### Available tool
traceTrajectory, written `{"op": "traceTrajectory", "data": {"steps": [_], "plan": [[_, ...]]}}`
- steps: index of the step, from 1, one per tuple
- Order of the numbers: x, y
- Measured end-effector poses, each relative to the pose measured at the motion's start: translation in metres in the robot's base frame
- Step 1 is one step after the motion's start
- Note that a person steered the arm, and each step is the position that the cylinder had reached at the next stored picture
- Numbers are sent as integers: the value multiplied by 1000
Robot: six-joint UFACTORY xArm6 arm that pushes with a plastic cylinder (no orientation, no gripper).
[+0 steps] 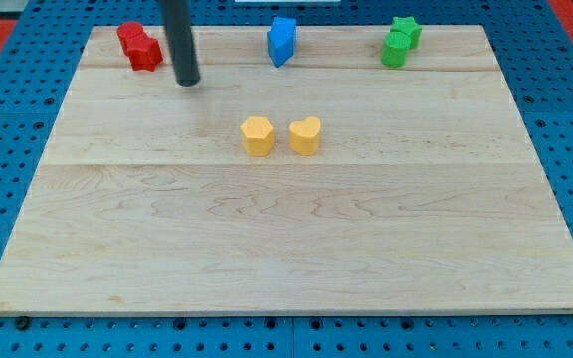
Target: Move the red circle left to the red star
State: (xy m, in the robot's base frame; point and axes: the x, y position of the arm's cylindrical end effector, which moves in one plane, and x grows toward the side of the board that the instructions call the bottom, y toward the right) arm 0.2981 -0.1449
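Observation:
Two red blocks sit touching at the view's top left: the red circle (129,37) on the left and the red star (146,51) just to its lower right. My tip (187,82) rests on the board a short way to the right of the red star, apart from it. The dark rod rises from the tip out of the view's top.
Blue blocks (282,40) stand at the top middle. Two green blocks (399,42) touch at the top right. A yellow hexagon (257,135) and a yellow heart (305,135) sit side by side near the board's middle. The wooden board (286,259) lies on a blue pegboard.

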Motion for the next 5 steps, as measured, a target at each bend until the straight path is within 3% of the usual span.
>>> {"op": "traceTrajectory", "data": {"steps": [1,2,3,4,5], "plan": [[-33,38],[-73,41],[-106,21],[-105,-11],[-105,-93]]}}
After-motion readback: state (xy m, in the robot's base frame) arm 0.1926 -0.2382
